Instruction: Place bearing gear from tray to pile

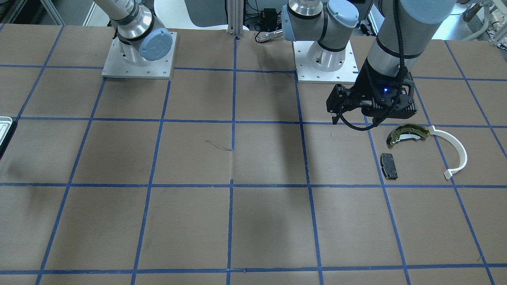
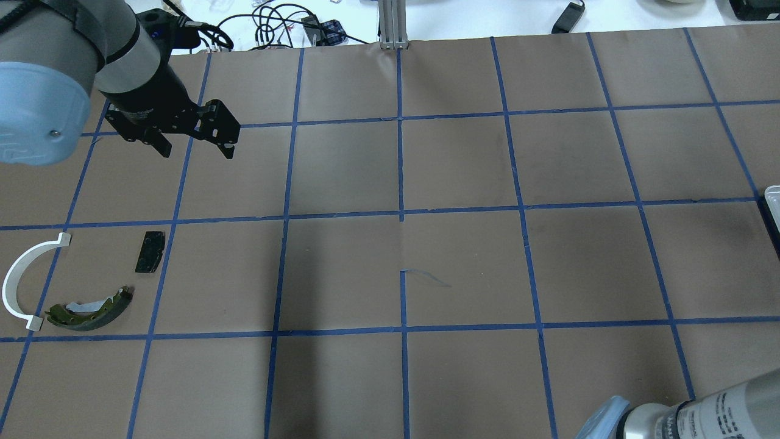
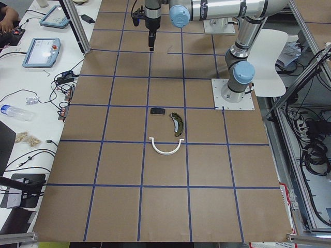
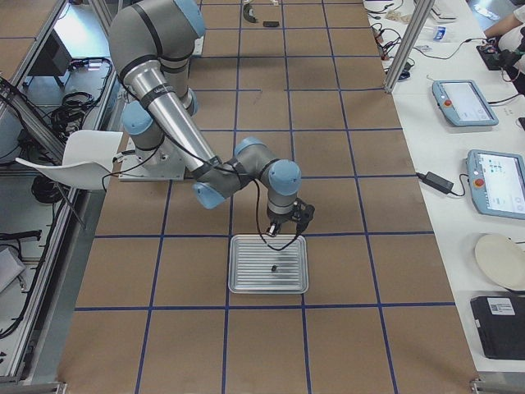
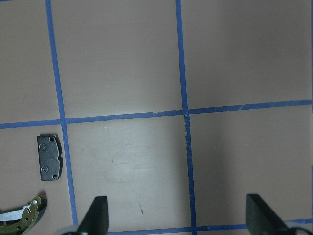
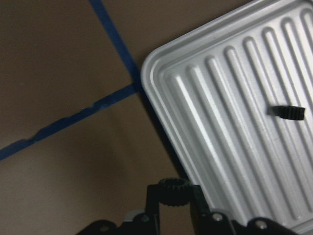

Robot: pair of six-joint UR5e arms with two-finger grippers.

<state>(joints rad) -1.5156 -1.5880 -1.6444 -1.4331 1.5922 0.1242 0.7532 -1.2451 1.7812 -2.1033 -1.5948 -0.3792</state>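
- Nearest us, in the right wrist view, the right gripper (image 6: 174, 204) has its two black fingers (image 6: 152, 203) clamped on a small black toothed bearing gear (image 6: 174, 191), which is held between their tips.
- The bearing gear hangs over the rim of the flat pale grey-white ribbed tray (image 6: 205, 122), which spreads away from the gripper toward 2 o'clock.
- On the tray's ribs, also at about 2 o'clock from the held gear, we see a second small black toothed part (image 6: 288, 112) lying clear of the gripper.
- Under everything is the brown paper-covered table (image 6: 58, 73), marked with a grid of blue tape.
- Toward the table's other end, the left gripper (image 2: 196, 149) hangs above the table with its jaws wide apart and nothing between them.
- The pile lies below it in the overhead view.
  - A small black rectangular brake pad (image 2: 150, 251) is at 7 o'clock from the left gripper.
  - An olive-gold curved brake shoe (image 2: 91, 305) lies farther along the same line, apart from the pad.
  - A long white curved plastic arc (image 2: 24, 280) is at 8 o'clock, with one end just beside the shoe's tip.
- The tray and the pile are well apart, at opposite ends of the table.
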